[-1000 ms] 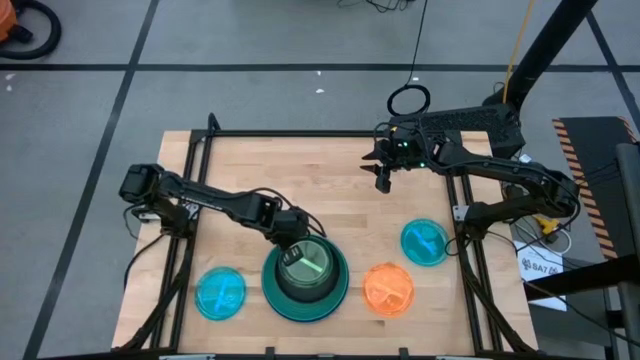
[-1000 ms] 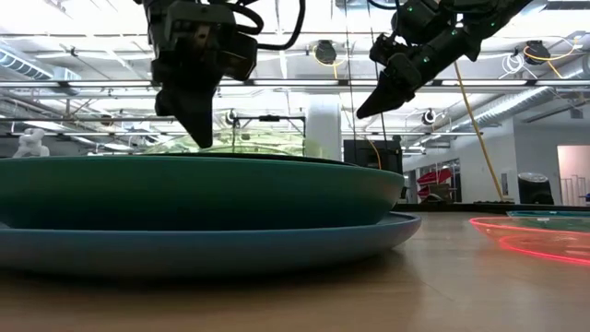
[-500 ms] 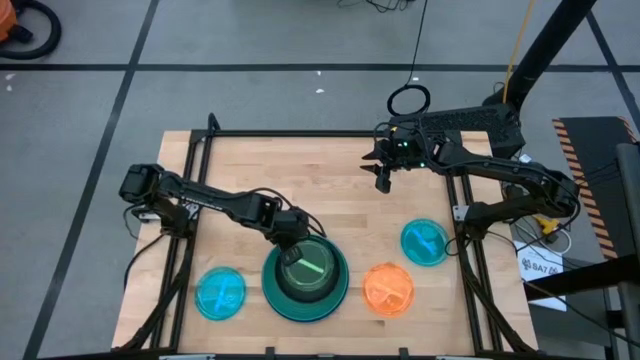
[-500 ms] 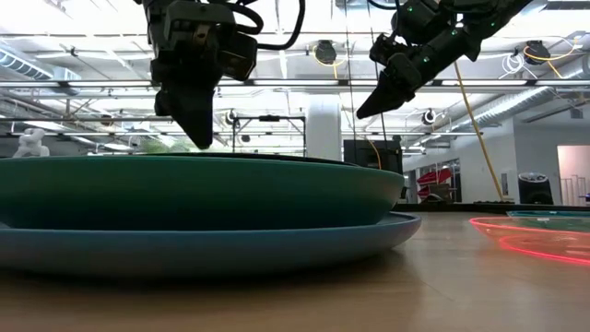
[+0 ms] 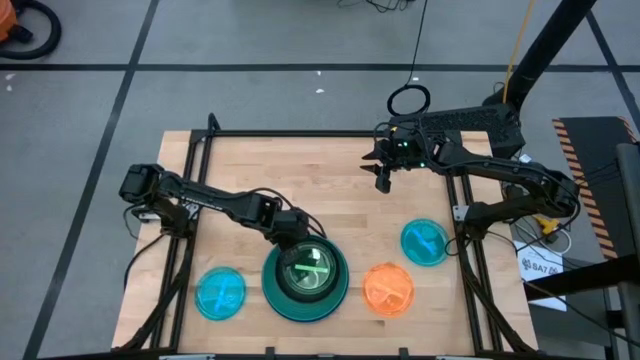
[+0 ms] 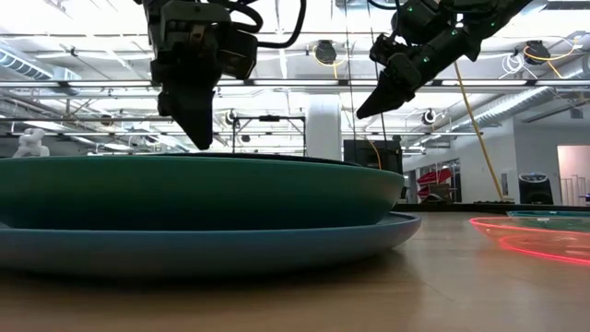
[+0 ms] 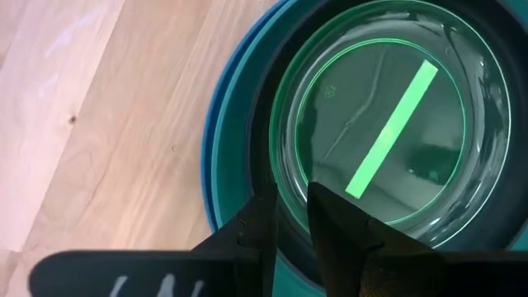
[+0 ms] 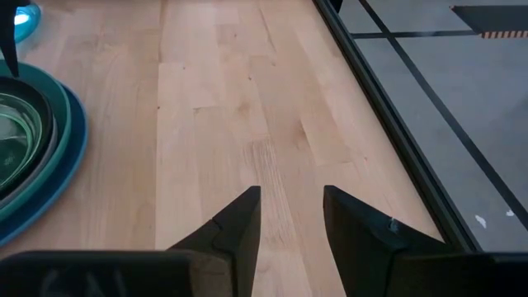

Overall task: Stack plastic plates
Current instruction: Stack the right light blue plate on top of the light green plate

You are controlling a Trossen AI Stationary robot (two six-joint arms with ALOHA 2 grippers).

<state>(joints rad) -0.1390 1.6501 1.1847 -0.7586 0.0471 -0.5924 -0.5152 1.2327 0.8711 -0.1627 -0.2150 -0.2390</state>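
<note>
Near the table's near edge stands a stack: a large blue plate (image 6: 304, 242) at the bottom, a teal plate (image 6: 230, 189) in it, then a black plate (image 7: 276, 107). A small translucent green plate (image 5: 307, 270) (image 7: 388, 124) lies flat on top. My left gripper (image 5: 289, 233) (image 7: 289, 198) hovers just above the stack's far-left rim, fingers a little apart, holding nothing. My right gripper (image 5: 383, 183) (image 8: 289, 194) is open and hangs high over the far right part of the table.
Three small plates lie flat on the wooden table: a cyan one (image 5: 220, 293) left of the stack, an orange one (image 5: 388, 289) right of it, and a teal-blue one (image 5: 424, 242) farther right. A black frame rail (image 8: 388, 115) runs along the table's right edge.
The green plate stood tilted, its far-left edge raised under my left gripper and showing above the teal rim in the low view. It has dropped flat into the black plate and now sits centred. My left gripper stayed almost in place.
</note>
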